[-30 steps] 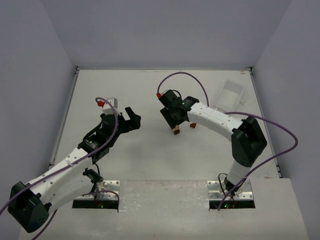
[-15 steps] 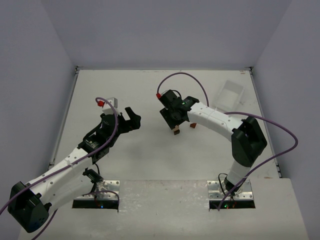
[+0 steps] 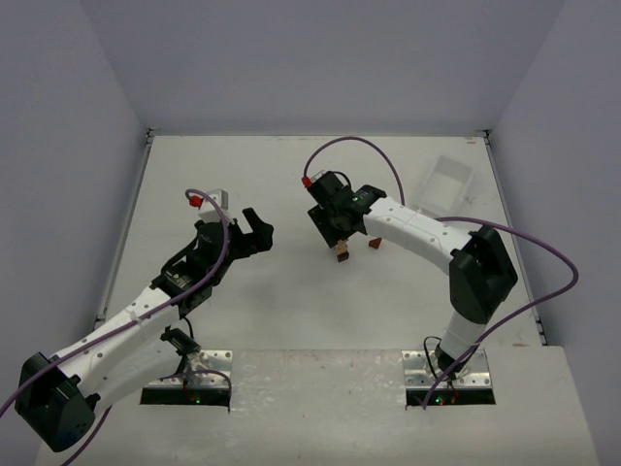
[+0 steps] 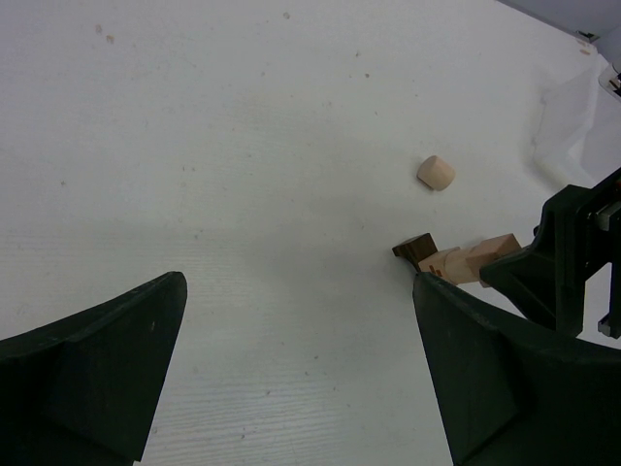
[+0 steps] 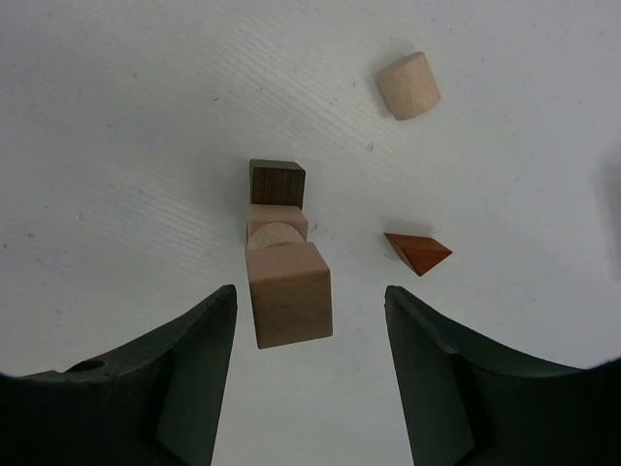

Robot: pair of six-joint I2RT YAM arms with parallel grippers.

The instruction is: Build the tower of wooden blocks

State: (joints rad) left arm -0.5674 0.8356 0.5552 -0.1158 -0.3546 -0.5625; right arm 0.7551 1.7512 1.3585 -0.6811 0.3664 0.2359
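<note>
The wood block tower (image 5: 281,243) stands on the white table: a dark brown cube at the bottom, pale tan blocks above it, and a tan cube (image 5: 289,294) on top. It also shows in the top view (image 3: 341,254) and the left wrist view (image 4: 456,260). My right gripper (image 5: 310,296) is open right above the tower, jaws apart on either side of the top cube and not touching it. A reddish-brown wedge (image 5: 418,252) lies to the tower's right. A pale cylinder (image 5: 408,85) lies farther off. My left gripper (image 4: 299,291) is open and empty, left of the tower (image 3: 254,231).
A clear plastic tray (image 3: 444,183) sits at the back right. The right arm (image 3: 417,231) reaches over the table's middle. The table's raised edges run along the left, back and right.
My right gripper has shifted very slightly up and back over the tower. The blocks and the left arm have not moved.
</note>
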